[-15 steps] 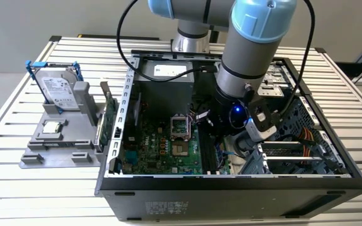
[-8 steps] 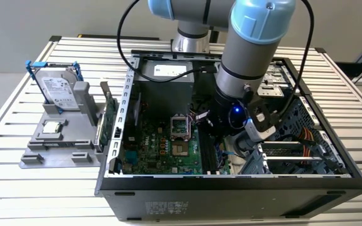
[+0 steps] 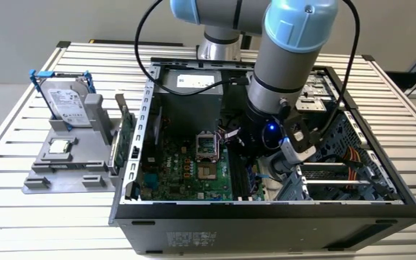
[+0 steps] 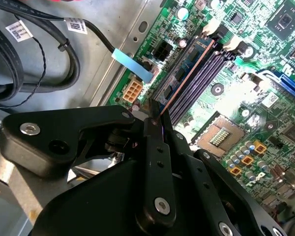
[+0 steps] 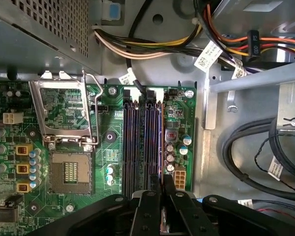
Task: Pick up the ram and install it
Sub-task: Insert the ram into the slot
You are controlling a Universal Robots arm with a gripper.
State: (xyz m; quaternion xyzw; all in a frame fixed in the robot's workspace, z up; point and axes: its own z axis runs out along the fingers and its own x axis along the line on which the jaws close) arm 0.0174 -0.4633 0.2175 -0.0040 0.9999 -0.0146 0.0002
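Ram stands on edge in the outermost of the motherboard's black slots, its copper-coloured top edge running away from the gripper. The jaws are clenched, thin black fingers pressed together at the stick's near end. Around it sits the open case, the arm reaching down inside. A hard drive stands on the grey stand outside.
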